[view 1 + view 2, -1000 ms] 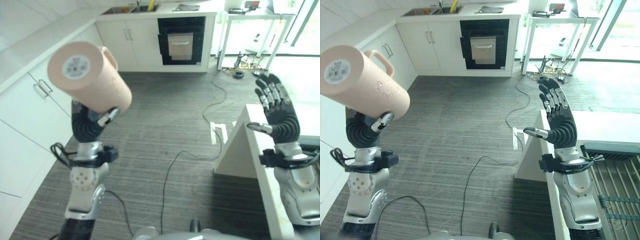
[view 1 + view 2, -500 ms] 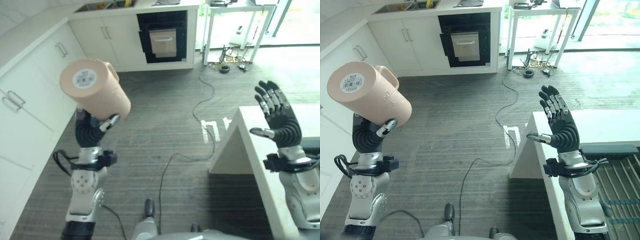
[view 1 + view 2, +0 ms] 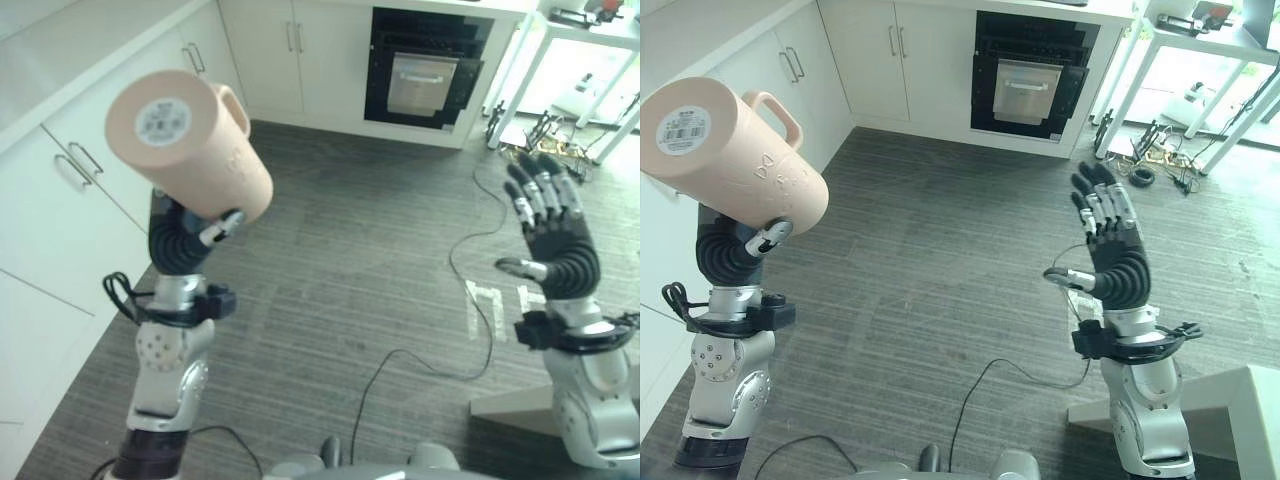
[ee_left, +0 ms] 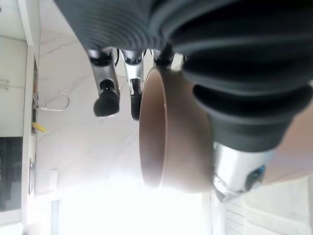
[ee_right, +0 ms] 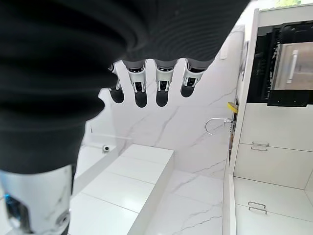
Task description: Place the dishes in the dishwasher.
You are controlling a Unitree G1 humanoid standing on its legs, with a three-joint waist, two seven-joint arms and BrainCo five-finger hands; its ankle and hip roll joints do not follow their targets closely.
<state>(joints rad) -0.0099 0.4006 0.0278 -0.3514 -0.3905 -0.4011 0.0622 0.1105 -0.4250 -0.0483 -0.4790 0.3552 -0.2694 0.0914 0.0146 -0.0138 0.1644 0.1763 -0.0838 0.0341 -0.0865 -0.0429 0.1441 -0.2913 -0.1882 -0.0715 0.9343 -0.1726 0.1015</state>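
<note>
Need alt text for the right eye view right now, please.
The left hand holds a pink mug raised and tipped on its side, base toward the camera. The right hand is raised, open and empty, above a grey floor, with white cabinets and a dark built-in appliance beyond.

The camera swings toward the white cabinets (image 3: 70, 190). The white table corner (image 3: 1230, 400) now sits lower right, behind the right hand (image 3: 1110, 255), whose raised open pose is unchanged.
</note>
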